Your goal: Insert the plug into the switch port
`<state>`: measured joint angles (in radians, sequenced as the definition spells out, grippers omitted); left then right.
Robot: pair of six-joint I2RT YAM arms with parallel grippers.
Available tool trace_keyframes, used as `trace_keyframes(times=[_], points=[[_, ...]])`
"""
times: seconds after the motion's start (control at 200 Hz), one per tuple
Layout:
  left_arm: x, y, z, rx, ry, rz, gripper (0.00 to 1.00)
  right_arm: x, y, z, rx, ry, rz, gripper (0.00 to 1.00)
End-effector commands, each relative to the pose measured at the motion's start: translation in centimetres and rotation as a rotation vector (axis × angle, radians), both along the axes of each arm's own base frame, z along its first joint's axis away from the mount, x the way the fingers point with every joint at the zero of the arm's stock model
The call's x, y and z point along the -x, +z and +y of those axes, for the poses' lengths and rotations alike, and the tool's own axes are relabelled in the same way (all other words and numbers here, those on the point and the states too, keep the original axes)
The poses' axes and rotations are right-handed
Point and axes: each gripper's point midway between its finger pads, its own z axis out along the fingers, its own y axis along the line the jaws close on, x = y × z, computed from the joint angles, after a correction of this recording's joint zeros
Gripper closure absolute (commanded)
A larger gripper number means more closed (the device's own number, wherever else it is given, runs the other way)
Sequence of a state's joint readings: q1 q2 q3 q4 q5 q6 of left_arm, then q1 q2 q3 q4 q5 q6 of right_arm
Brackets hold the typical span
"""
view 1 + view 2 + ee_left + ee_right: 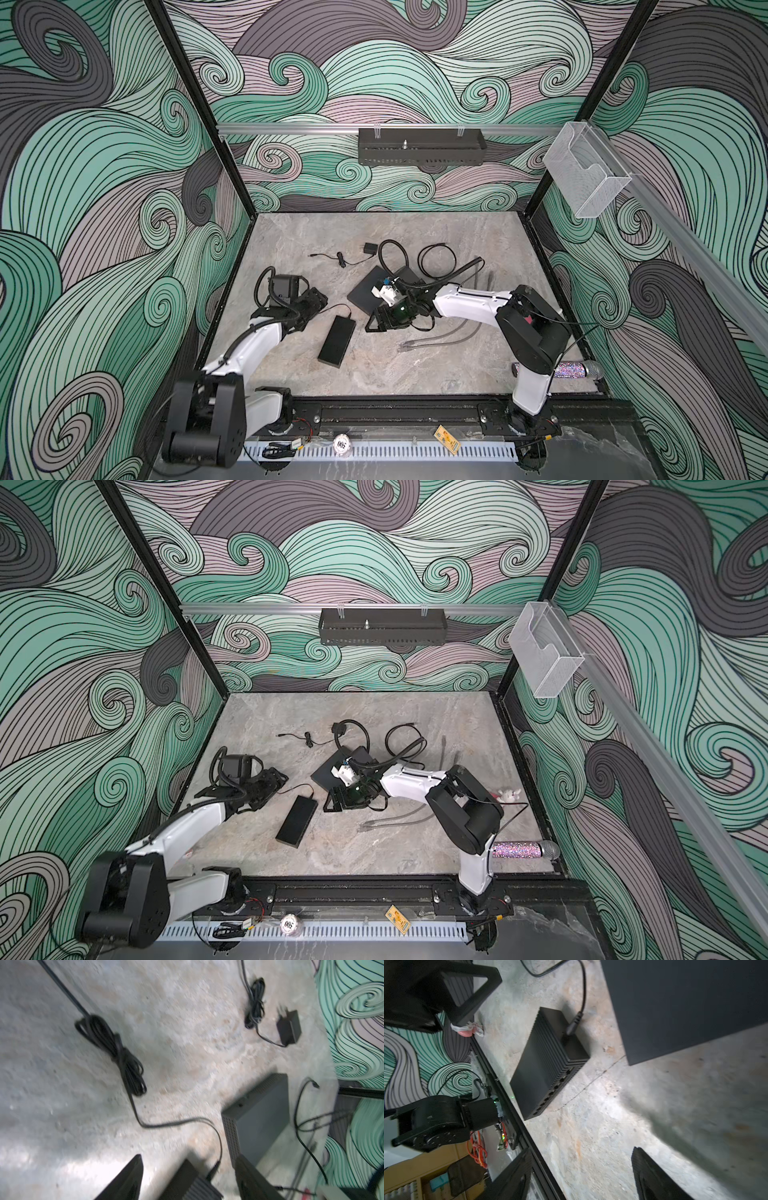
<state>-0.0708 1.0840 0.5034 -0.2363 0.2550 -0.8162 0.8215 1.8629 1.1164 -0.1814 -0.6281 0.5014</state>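
Switch (548,1064) lies flat on table (415,374), bit toward 7 o'clock from middle. Plug (574,1024) sits in its 1 o'clock end (how deep, cannot tell). Left gripper (188,1156) at switch's 10 o'clock, near plug, jaws wide apart, holding nothing. Right gripper (582,1149) at 2 o'clock, wide apart too, empty. Danger: finger hooks thin cord (124,1057), plug pops out, switch slides. Big flat box (374,291) crowds 1 o'clock; rail near at 6; bare room at 9
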Motion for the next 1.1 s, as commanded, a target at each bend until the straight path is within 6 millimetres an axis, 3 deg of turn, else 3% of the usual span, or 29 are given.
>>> trace_keyframes(times=[0.0, 0.32, 0.485, 0.605, 0.706, 0.841, 0.946, 1.021, 1.091], points=[[4.3, -2.1, -1.2, 0.068, -0.042, 0.105, 0.34, -0.1, 1.2, 2.3, -0.086, 0.011, 0.028, 0.24], [7.9, -5.0, -2.6, 0.178, -0.050, 0.112, 0.38, 0.3, 0.1, 5.8, -0.100, 0.056, 0.073, 0.24], [8.0, -4.6, -2.7, 0.166, -0.076, 0.087, 0.37, 0.4, -0.8, 6.8, -0.094, 0.055, 0.086, 0.25], [7.4, -4.2, -2.7, 0.164, -0.080, 0.059, 0.38, 0.6, -0.6, 6.0, -0.076, 0.041, 0.069, 0.25], [6.7, -3.3, -3.0, 0.165, -0.106, 0.043, 0.37, 0.9, 0.3, 3.8, -0.021, 0.040, 0.003, 0.25], [5.7, -0.8, -3.8, 0.173, -0.166, -0.006, 0.27, 1.5, 2.3, -1.7, 0.108, 0.036, -0.141, 0.24], [5.3, 2.6, -3.9, 0.153, -0.197, -0.083, 0.19, 2.3, 2.9, -7.2, 0.256, 0.016, -0.223, 0.23], [5.2, 5.6, -4.1, 0.148, -0.221, -0.159, 0.02, 2.5, 3.2, -10.5, 0.315, -0.037, -0.248, 0.23], [5.2, 8.8, -4.8, 0.162, -0.274, -0.249, 0.01, 2.9, 2.8, -13.1, 0.352, -0.082, -0.242, 0.24]])
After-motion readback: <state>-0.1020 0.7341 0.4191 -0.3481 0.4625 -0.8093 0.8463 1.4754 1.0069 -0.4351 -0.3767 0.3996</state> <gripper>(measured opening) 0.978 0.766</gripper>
